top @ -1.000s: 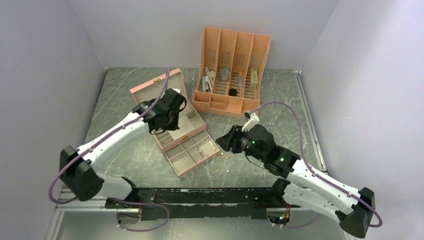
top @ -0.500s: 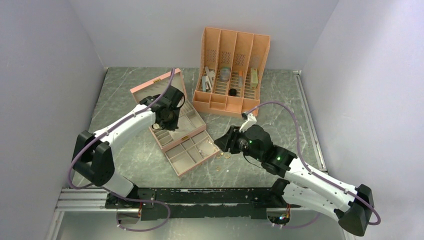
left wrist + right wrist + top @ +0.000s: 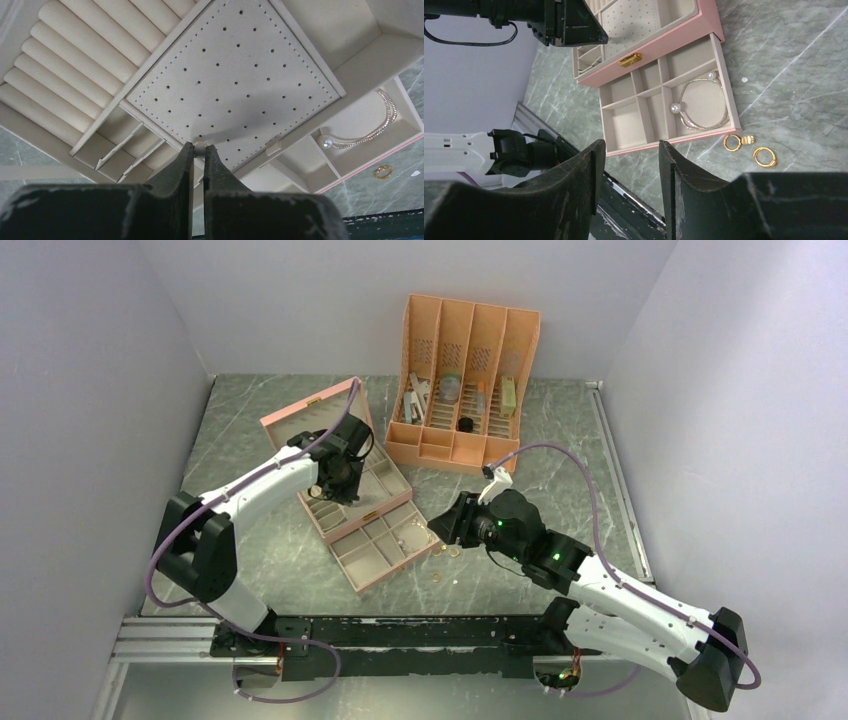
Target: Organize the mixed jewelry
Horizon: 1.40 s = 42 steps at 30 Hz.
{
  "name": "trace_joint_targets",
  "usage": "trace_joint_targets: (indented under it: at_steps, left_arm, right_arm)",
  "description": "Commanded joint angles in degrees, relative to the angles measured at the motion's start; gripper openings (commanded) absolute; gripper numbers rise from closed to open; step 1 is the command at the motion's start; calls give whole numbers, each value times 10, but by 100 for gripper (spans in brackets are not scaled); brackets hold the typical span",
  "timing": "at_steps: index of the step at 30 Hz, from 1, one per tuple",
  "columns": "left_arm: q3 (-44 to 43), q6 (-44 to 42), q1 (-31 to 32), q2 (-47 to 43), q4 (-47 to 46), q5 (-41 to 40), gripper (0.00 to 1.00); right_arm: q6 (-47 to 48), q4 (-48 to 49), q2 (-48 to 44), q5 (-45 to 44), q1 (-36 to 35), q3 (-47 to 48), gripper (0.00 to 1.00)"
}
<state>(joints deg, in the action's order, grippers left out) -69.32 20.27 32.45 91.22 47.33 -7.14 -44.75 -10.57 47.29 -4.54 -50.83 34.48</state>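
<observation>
Seen from above, a pink jewelry box point(image 3: 300, 422) sits open at the middle left of the picture on the green counter point(image 3: 570, 440). Its drawer point(image 3: 383, 545) sticks out toward the bottom. An orange organizer point(image 3: 465, 380) stands at the upper middle. The left arm point(image 3: 260, 485) reaches over the top tray of the box. The right arm point(image 3: 610, 590) hangs near a few gold rings point(image 3: 452, 552) that lie on the counter just right of the drawer. In the left wrist view, the left jaws are pressed together on a tiny gold piece point(image 3: 200, 145) at the lower middle, just over a pad with dots point(image 3: 235, 80). A pearl bracelet point(image 3: 370, 125) lies in the drawer at the right. In the right wrist view, the right jaws are apart with nothing in them. Three gold rings lie at the lower right, beside the drawer.
</observation>
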Motion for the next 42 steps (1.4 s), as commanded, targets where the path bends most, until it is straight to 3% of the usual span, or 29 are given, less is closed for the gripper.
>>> trace_joint_targets:
  at_steps: [1, 24, 42]
  left_arm:
    - [-19, -11, -3, 10, -14, 6, 5]
    - [-34, -15, -4, 14, -7, -28, 5]
    - [-15, -17, -2, 12, -9, -3, 5]
  right_arm:
    - [3, 5, -4, -2, 1, 3, 47]
    - [-4, 21, 7, 7, 1, -5, 47]
    - [-8, 26, 8, 8, 1, -9, 46]
